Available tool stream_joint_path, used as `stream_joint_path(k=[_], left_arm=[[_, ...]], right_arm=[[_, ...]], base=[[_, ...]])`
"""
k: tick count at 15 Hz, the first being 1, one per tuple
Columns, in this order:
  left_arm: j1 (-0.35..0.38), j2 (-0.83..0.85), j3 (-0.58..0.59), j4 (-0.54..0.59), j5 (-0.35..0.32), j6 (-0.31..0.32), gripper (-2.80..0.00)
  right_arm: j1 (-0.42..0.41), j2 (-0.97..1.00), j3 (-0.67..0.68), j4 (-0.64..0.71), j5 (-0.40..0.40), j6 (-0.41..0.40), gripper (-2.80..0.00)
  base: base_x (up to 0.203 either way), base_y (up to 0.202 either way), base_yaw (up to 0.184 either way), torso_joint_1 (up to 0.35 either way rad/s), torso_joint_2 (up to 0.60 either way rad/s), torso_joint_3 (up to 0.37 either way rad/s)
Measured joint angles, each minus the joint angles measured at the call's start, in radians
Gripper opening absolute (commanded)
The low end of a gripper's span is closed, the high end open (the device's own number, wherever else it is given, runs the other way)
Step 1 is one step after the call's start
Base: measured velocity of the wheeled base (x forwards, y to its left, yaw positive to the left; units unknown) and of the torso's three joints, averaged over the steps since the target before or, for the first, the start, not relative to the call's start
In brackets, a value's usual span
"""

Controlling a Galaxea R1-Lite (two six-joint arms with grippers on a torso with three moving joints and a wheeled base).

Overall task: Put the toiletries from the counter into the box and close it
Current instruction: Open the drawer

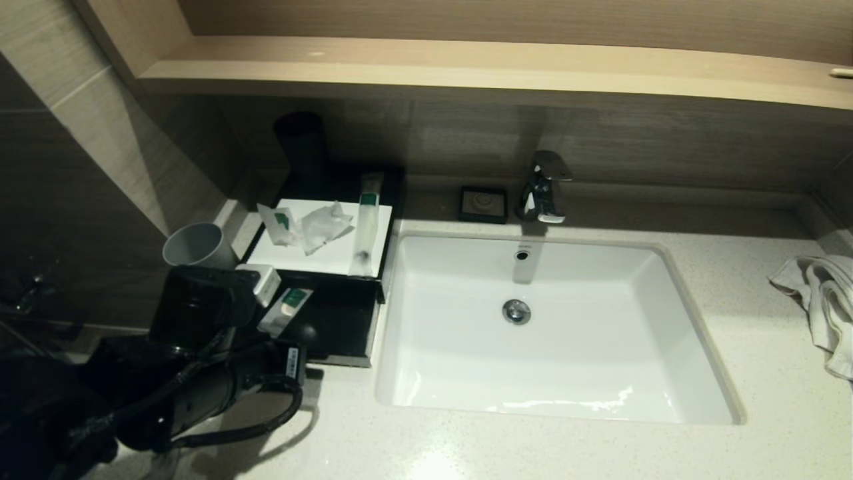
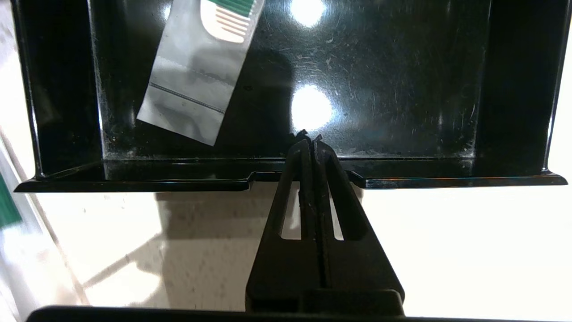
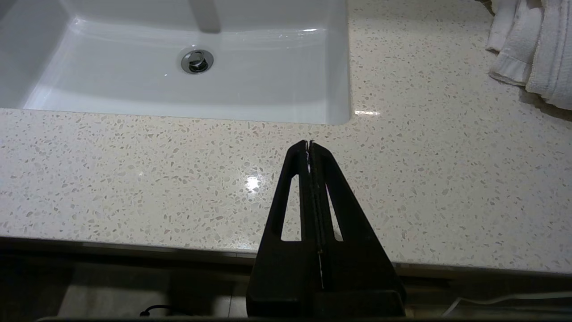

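My left end effector (image 2: 311,139) is pinched empty at the open drawer (image 2: 286,89) lip, probably to pull it further open. One packet (image 2: 196,80) lies inside (others sit atop the box (image 1: 320,250)).

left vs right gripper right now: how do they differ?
Left gripper sits at the front lip of the box's open drawer; right gripper hangs over bare counter in front of the basin. A packet lies in the drawer. Both are shut, holding nothing.

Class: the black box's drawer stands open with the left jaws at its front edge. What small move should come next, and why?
Probably pull the drawer further outward. The left gripper, jaws shut, sits at the front lip, and a packet already lies inside; yet packets remain atop the box.
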Motion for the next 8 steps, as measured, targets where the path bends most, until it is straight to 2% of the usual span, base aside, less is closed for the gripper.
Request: stream_joint_path(k=[8], left_arm=[[-0.047, -0.112, 0.129, 0.003, 0.001, -0.046, -2.8]], right_arm=[[0.0, 0.0, 0.0, 0.0, -0.001, 0.0, -2.8]], base=[[0.0, 0.0, 0.0, 0.0, 0.0, 0.0]])
